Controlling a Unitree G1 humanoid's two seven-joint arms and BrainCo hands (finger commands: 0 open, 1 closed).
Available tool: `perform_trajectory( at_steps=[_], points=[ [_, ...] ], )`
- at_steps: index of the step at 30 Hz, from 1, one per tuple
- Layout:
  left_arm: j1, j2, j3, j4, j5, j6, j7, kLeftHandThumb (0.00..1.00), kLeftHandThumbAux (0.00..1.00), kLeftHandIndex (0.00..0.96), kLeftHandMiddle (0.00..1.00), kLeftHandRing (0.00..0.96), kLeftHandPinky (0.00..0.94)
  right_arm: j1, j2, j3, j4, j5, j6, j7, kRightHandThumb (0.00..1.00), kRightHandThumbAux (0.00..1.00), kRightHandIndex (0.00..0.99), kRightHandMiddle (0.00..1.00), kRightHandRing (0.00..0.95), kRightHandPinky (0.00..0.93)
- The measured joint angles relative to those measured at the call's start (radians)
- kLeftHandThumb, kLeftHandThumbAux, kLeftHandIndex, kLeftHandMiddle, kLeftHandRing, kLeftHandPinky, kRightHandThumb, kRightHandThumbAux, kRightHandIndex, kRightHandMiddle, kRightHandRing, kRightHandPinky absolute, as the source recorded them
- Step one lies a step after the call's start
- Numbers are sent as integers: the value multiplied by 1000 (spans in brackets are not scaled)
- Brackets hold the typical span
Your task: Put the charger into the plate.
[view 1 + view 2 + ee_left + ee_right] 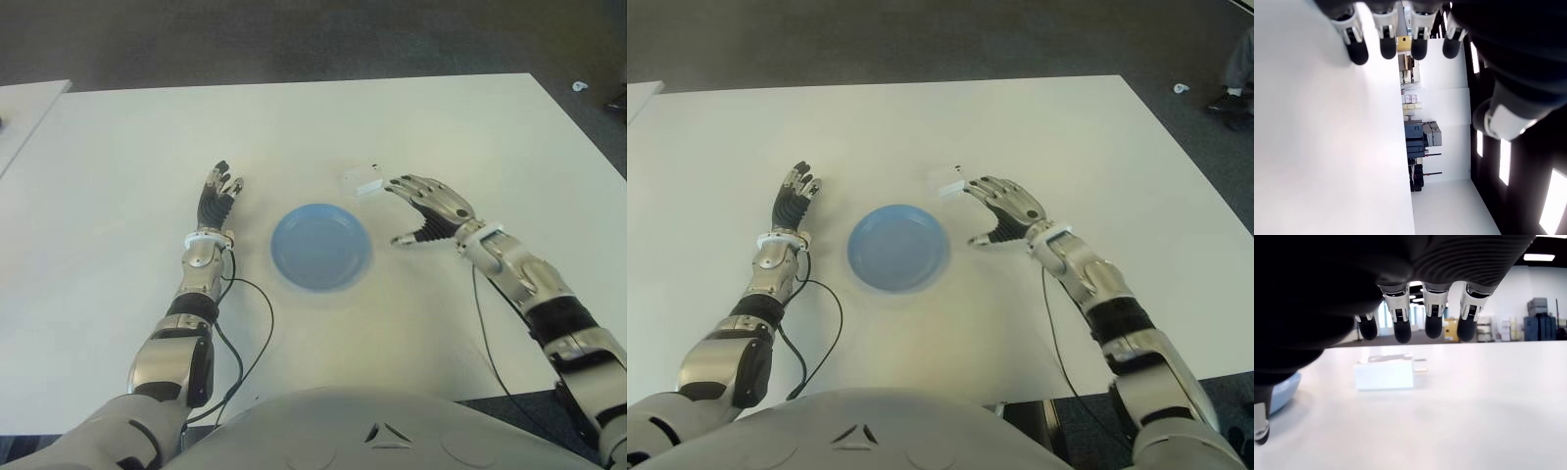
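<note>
Charger (361,179): on desk (118,157), beyond empty plate (321,246); right hand (428,208) adjacent, fingers (1433,323) spread; left hand (217,199) idle left of plate, fingers extended.

1. The right robot hand (428,210) is held out in front on the robot's right, palm turned down and inward, its forearm angled in from the lower right.
2. Its four fingers (1433,323) are stretched forward and slightly spread, with the thumb pointing apart below them; they grip nothing.
3. The left robot hand (217,194) shows on the robot's left, forearm pointing straight ahead.
4. Its fingers (1388,45) are extended side by side and relaxed, holding nothing.
5. A thin black cable trails along each forearm.
</note>
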Motion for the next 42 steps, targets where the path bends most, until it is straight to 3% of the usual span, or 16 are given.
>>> perform_trajectory(
  at_steps=[11,30,42],
  points=[
    [-8,-6,-5,5,8,-10,10,0,578,0,24,11,24,-132,113,52,103,-17,27,-56,0,455,0,0,0,0],
    [-11,-15,-8,13,20,-21,24,0,560,0,23,10,19,-296,259,166,450,-38,52,-169,0,441,0,0,0,0],
    [-10,-18,-9,14,26,-21,24,0,562,0,23,9,18,-317,285,192,560,-21,49,-188,0,451,0,0,0,0]
  ],
)
